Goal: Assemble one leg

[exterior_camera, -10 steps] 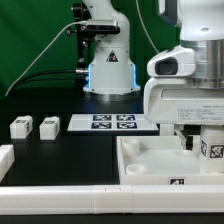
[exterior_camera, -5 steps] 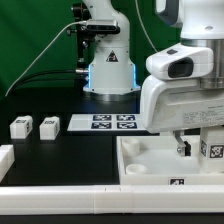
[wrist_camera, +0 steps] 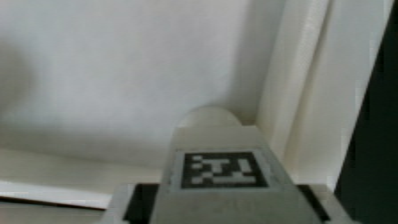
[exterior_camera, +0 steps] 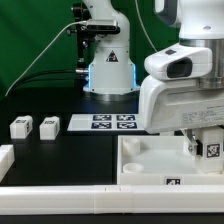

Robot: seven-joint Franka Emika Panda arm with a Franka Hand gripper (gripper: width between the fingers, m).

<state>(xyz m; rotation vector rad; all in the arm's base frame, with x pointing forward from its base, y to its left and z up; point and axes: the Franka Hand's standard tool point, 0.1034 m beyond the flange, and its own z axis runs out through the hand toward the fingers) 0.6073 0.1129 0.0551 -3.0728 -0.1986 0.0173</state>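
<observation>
My gripper [exterior_camera: 203,143] is shut on one leg [exterior_camera: 211,150], a small white post with a black-and-white tag, and holds it standing in the large white recessed panel's corner on the exterior view's right. In the wrist view the leg [wrist_camera: 222,165] sits between my fingers [wrist_camera: 146,205], its far end close to the panel's raised rim [wrist_camera: 311,80]. My gripper [wrist_camera: 222,207] shows there only at the fingertips. Two more legs [exterior_camera: 20,128] [exterior_camera: 48,126] lie on the black table at the exterior view's left.
The marker board [exterior_camera: 112,122] lies flat behind the panel, in front of the arm's base [exterior_camera: 108,70]. Part of another white piece [exterior_camera: 5,156] shows at the exterior view's left edge. A cable runs across the green backdrop.
The arm's wrist has shifted a little toward the exterior view's left, with the leg only now gripped, standing in the panel's corner. The loose legs have not moved.
</observation>
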